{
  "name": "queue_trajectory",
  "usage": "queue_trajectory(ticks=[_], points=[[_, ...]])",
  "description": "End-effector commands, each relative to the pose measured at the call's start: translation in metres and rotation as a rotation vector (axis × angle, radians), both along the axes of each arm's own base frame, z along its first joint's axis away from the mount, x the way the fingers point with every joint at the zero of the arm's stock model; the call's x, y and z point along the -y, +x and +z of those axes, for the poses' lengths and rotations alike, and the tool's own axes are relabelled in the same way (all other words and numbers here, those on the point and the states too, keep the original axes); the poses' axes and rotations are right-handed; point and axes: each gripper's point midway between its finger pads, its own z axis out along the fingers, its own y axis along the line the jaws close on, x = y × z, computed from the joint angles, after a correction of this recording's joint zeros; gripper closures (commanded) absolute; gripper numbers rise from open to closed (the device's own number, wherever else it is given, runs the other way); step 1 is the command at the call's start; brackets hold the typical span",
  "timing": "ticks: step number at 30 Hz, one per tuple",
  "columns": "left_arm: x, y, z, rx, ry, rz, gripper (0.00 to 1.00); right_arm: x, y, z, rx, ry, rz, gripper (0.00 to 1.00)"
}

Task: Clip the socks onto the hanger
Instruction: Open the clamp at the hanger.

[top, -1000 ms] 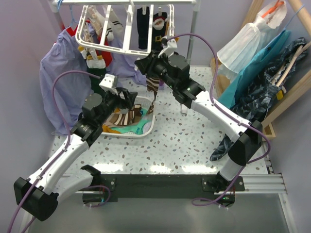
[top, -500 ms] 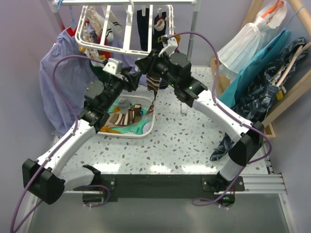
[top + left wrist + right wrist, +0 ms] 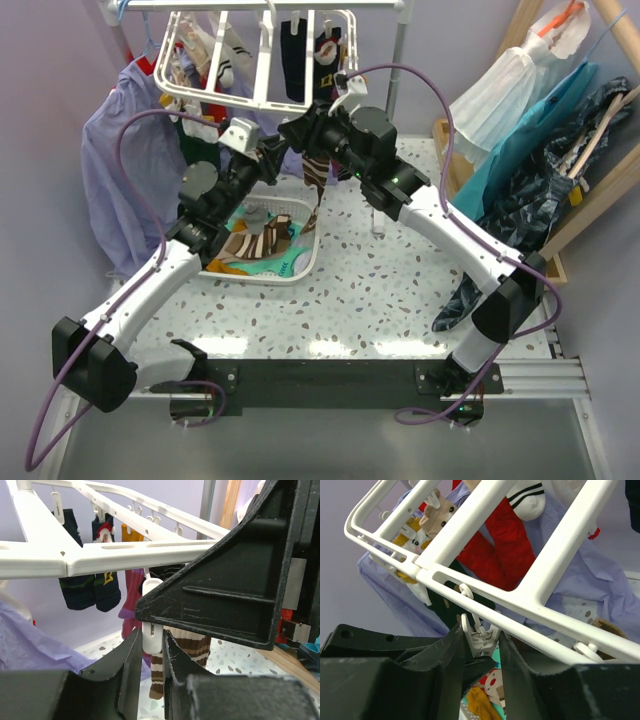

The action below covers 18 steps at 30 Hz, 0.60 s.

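The white hanger [image 3: 262, 100] hangs at the back with several socks [image 3: 295, 60] clipped to it. One white clip [image 3: 151, 630] dangles from its near bar [image 3: 100, 557]. My left gripper [image 3: 151, 636] is shut on the lower body of that clip. My right gripper [image 3: 480, 630] sits on the clip's [image 3: 481, 639] upper wings, both fingers touching them. A brown-cream striped sock [image 3: 315, 185] hangs straight down just behind the clip [image 3: 159, 672]. I cannot tell whether the clip bites it. Both grippers [image 3: 283, 152] [image 3: 300, 132] meet at the hanger's near right corner.
A white slotted basket [image 3: 305, 262] with several loose socks [image 3: 255, 240] stands under the left arm. A lavender shirt [image 3: 120, 150] hangs at the left. Clothes on a wooden rack [image 3: 540, 150] fill the right side. A grey pole [image 3: 400, 60] rises behind the right gripper.
My left arm rose from over the basket to the hanger's near bar, and its jaws closed on the clip. The right gripper's jaws eased apart slightly; the arm stayed put.
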Motion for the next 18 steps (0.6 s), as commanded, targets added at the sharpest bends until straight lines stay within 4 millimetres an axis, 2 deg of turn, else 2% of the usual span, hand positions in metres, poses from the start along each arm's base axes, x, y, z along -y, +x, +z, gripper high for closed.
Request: queue_trajectory(ticks=[1, 3, 9, 10, 18], points=[[-0.002, -0.007, 0.036, 0.109, -0.016, -0.006, 1.0, 0.012, -0.016, 0.05, 0.05, 0.089, -0.001, 0.61], [-0.002, -0.006, 0.032, 0.101, -0.003, -0.002, 1.0, 0.015, -0.014, 0.058, 0.059, 0.102, -0.022, 0.55], [0.001, -0.005, 0.02, 0.073, 0.043, -0.015, 1.0, 0.021, -0.008, 0.071, 0.08, 0.121, -0.068, 0.46], [0.002, -0.005, 0.018, 0.071, 0.048, -0.018, 1.0, 0.02, -0.007, 0.064, 0.061, 0.097, -0.07, 0.46], [0.005, -0.007, 0.013, 0.066, 0.082, -0.032, 1.0, 0.019, 0.002, 0.058, 0.055, 0.087, -0.097, 0.46]])
